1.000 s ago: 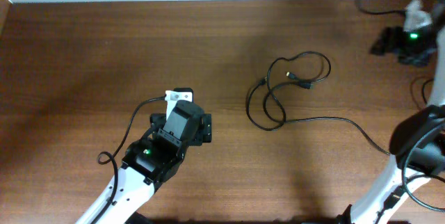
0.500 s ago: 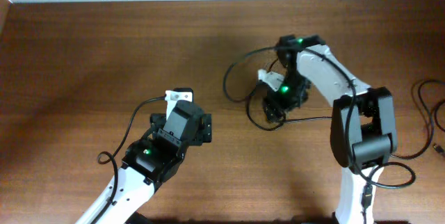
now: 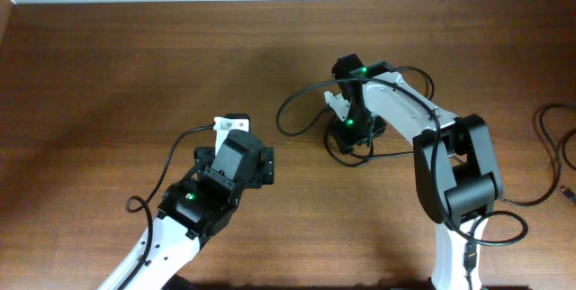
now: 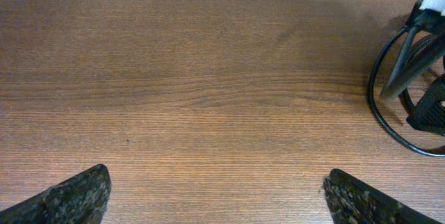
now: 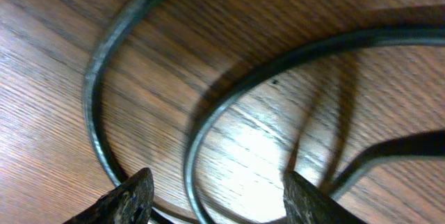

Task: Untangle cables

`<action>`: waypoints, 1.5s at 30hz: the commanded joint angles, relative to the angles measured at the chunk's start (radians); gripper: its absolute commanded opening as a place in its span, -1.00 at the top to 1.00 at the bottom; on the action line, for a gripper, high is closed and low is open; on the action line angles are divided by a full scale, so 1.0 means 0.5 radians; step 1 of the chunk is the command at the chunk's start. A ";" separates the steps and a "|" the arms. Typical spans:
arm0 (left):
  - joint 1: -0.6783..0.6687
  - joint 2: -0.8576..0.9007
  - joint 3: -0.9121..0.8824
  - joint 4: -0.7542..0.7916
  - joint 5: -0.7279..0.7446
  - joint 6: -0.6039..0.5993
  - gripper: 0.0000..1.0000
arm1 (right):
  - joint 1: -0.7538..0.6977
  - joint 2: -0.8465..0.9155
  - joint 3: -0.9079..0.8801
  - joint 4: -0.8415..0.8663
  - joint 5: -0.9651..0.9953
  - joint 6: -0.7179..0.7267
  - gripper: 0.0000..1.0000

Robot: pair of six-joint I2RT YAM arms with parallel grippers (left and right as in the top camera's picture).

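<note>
**Right arm arrives over the tangle**

A second ago the cables point(image 3: 396, 154) lie alone right of centre in the overhead view, with the right arm moving at the frame's right edge. Now the right gripper point(image 3: 349, 126) is down on the left part of that tangle, slightly further to the left than half a second ago. Its jaws are apart. In the right wrist view the two fingertips sit at the bottom edge, and a curved strand crosses the gap between them, close to the tabletop point(image 3: 135, 56). A second strand arcs through the upper left of that view. Nothing is pinched yet. In the overhead view, one tail runs out from under the gripper toward the right.

The left gripper point(image 4: 219, 203) has not moved. It waits left of centre, jaws wide apart over bare wood, and holds nothing.

The approach looks finished, but the untangling itself has barely begun, since the loops lie much as they did. Closing on one strand seems the likely next step. The strands sit close together, so catching two at once could drag the whole knot along.
</note>
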 commanded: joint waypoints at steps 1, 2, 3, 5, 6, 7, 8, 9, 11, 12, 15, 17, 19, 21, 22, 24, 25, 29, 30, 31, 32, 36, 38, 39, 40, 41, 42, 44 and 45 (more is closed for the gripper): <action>-0.002 -0.012 0.002 0.003 0.008 0.004 -0.98 | 0.017 0.000 -0.061 0.000 0.081 0.066 -0.18; -0.002 -0.011 0.002 0.003 0.008 0.004 -0.98 | 0.016 0.000 -0.105 0.017 0.083 0.109 -0.18; -0.002 -0.011 0.002 0.003 0.008 0.004 -0.98 | 0.016 0.000 -0.172 0.066 0.084 0.127 -0.17; -0.002 -0.011 0.002 0.004 0.008 0.004 -0.98 | 0.012 0.000 -0.336 0.249 0.092 0.183 0.18; -0.002 -0.011 0.002 0.003 0.008 0.004 -0.98 | 0.012 0.000 -0.352 0.268 0.091 0.183 0.59; -0.002 -0.011 0.002 0.003 0.008 0.004 -0.98 | 0.012 0.000 -0.352 0.273 0.092 0.182 0.81; -0.002 -0.011 0.002 0.003 0.008 0.004 -0.98 | 0.012 0.000 -0.352 0.285 0.100 0.182 0.92; -0.002 -0.011 0.002 0.003 0.008 0.004 -0.98 | 0.012 0.000 -0.352 0.305 0.107 0.182 0.92; -0.002 -0.012 0.002 0.003 0.008 0.004 -0.98 | 0.012 0.000 -0.351 0.324 0.105 0.184 0.92; -0.002 -0.011 0.002 0.003 0.008 0.004 -0.98 | 0.012 -0.001 -0.346 0.320 0.089 0.192 0.92; -0.002 -0.012 0.002 0.003 0.008 0.004 -0.98 | 0.012 -0.072 -0.163 0.117 -0.214 0.082 0.92; -0.002 -0.012 0.002 0.003 0.008 0.004 -0.98 | 0.012 -0.199 0.026 -0.005 -0.439 -0.002 0.92; -0.002 -0.011 0.002 0.003 0.008 0.004 -0.98 | 0.012 -0.356 0.198 -0.114 -0.443 -0.011 0.92; -0.002 -0.011 0.002 0.003 0.008 0.004 -0.98 | 0.010 -0.465 0.307 -0.124 -0.442 -0.015 0.92; -0.002 -0.011 0.002 0.003 0.008 0.004 -0.98 | 0.008 -0.558 0.394 -0.124 -0.445 -0.014 0.92; -0.002 -0.011 0.002 0.003 0.008 0.004 -0.98 | 0.008 -0.714 0.517 -0.121 -0.442 -0.014 0.92; -0.002 -0.012 0.002 0.003 0.008 0.004 -0.98 | -0.013 -0.768 0.549 -0.107 -0.443 -0.014 0.92; -0.002 -0.011 0.002 0.003 0.008 0.004 -0.98 | -0.268 -0.874 0.563 0.007 -0.430 0.095 0.92; -0.002 -0.011 0.002 0.003 0.008 0.004 -0.98 | -0.364 -0.880 0.564 0.055 -0.430 0.171 0.92; -0.002 -0.011 0.002 0.003 0.008 0.004 -0.98 | -0.514 -0.880 0.565 0.130 -0.430 0.274 0.92; -0.002 -0.011 0.002 0.003 0.008 0.004 -0.98 | -0.681 -0.880 0.565 0.204 -0.431 0.388 0.92; -0.002 -0.011 0.002 0.003 0.008 0.004 -0.98 | -1.279 -0.880 0.568 0.497 -0.435 0.558 0.92; -0.002 -0.012 0.002 0.003 0.008 0.004 -0.98 | -1.517 -0.880 0.568 0.681 -0.429 0.739 0.92; -0.002 -0.012 0.002 0.003 0.008 0.004 -0.98 | -1.633 -0.880 0.568 0.790 -0.428 0.839 0.92; -0.002 -0.011 0.002 0.003 0.008 0.004 -0.98 | -1.710 -0.880 0.568 0.870 -0.420 0.912 0.92; -0.002 -0.012 0.002 0.003 0.008 0.004 -0.98 | -1.795 -0.879 0.567 0.931 -0.264 0.952 0.92; -0.002 -0.011 0.002 0.003 0.008 0.004 -0.98 | -1.825 -0.876 0.567 0.923 0.093 0.950 0.92; -0.002 -0.011 0.002 0.003 0.008 0.004 -0.98 | -1.836 -0.875 0.567 0.909 0.591 0.944 0.92; -0.002 -0.011 0.002 0.003 0.008 0.004 -0.98 | -1.836 -0.871 0.567 0.928 0.703 0.944 0.92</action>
